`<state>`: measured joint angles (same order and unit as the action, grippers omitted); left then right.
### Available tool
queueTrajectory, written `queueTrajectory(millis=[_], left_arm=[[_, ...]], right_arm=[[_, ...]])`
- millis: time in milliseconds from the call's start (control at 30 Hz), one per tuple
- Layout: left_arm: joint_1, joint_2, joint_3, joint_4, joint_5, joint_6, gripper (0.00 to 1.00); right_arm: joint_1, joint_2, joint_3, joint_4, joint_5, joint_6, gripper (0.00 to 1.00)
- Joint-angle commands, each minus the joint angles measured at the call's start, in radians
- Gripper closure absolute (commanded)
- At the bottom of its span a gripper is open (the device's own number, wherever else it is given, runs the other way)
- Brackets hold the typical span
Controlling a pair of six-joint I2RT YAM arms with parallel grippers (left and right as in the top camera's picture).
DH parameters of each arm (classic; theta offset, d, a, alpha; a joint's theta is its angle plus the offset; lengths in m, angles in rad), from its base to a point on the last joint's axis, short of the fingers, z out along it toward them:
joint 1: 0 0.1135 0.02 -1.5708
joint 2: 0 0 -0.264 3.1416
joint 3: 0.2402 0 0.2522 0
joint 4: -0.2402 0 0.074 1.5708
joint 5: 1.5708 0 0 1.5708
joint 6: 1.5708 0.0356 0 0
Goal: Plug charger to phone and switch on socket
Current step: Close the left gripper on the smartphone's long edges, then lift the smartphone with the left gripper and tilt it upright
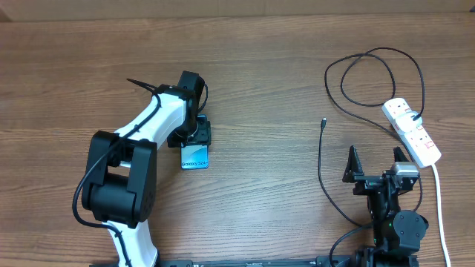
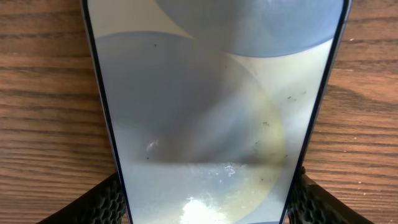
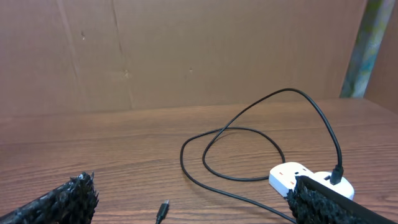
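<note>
The phone lies flat on the wooden table left of centre, its light blue-white screen up. My left gripper is over its far end. In the left wrist view the phone fills the frame, and the gripper's two fingers press against its long sides. The charger, a thin black cable, loops at the right, with its plug tip free on the table. The socket lies at the far right. My right gripper is open and empty, near the front edge. Its view shows the plug tip and the socket.
The socket's thick white cord runs to the front edge at the far right. The black cable's other end is plugged into the socket. A brown cardboard wall stands behind the table.
</note>
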<state>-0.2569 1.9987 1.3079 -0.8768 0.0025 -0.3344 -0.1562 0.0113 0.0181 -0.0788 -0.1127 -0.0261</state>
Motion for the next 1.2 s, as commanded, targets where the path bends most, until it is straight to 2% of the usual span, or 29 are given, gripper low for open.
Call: queueTrajectory(millis=[0, 333, 467, 933, 967, 1067, 1167], left_arm=[[0.002, 0.073, 0.015, -0.036, -0.036, -0.002, 0.39], [0.002, 0.073, 0.234, -0.245, -0.034, -0.002, 0.46], [0.002, 0.073, 0.303, -0.327, 0.014, -0.001, 0.48], [0.002, 0.073, 0.701, -0.808, 0.359, 0.019, 0.5], [0.002, 0.071, 0.718, -0.814, 0.397, 0.031, 0.53], [0.001, 0.063, 0.736, -0.813, 0.525, 0.032, 0.51], [0.003, 0.063, 0.738, -0.813, 0.584, 0.031, 0.51]], right_arm=[[0.005, -0.008, -0.01, 0.005, 0.007, -0.005, 0.0], [0.005, -0.008, -0.01, 0.005, 0.007, -0.005, 0.0], [0.005, -0.008, -0.01, 0.005, 0.007, -0.005, 0.0], [0.005, -0.008, -0.01, 0.005, 0.007, -0.005, 0.0], [0.005, -0.008, -0.01, 0.005, 0.007, -0.005, 0.0], [0.005, -0.008, -0.01, 0.005, 0.007, -0.005, 0.0], [0.005, -0.008, -0.01, 0.005, 0.007, -0.005, 0.0]])
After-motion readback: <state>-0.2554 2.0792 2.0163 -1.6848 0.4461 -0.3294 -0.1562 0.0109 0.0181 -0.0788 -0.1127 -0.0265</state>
